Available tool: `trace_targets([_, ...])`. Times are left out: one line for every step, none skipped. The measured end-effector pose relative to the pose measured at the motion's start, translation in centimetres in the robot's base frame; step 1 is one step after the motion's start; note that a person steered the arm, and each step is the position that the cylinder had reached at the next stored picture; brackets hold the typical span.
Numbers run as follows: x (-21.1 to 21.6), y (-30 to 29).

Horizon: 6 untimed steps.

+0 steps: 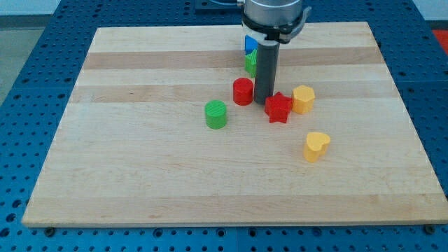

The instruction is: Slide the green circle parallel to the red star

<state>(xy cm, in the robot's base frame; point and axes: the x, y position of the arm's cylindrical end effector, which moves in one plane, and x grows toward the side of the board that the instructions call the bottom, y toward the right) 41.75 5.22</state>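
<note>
Pale wooden board [140, 175] fills the view, laid on a blue perforated table [21, 105], and no writing, label or brand can be read on anything. Down the middle comes the straight dark rod [266, 70], and my tip [264, 102] sits on the wood right between the red cylinder block [243, 91] at its left and the red star block [278, 107] at its lower right, just beside both; whether it touches either I cannot tell. No fingers to report on this rig, only the bare rod end. The green circle block [216, 114] stands alone, near the red cylinder and toward the view's lower left of it, apart from my tip. Touching the red star's right side is a yellow hexagonal block [304, 99]. Lower right, well apart, lies a yellow heart block [316, 145]. Behind the rod, toward the view's top, a blue block [249, 43] and a second green block [250, 64] peek out, largely hidden, shapes unclear.
</note>
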Motion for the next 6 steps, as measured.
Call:
trace_targets([2.1, -0.9])
trace_targets([2.8, -3.6])
trace_targets([2.6, -6.9])
trace_targets([1.6, -8.8])
trace_targets([1.2, -8.7])
trace_targets([0.8, -7.0])
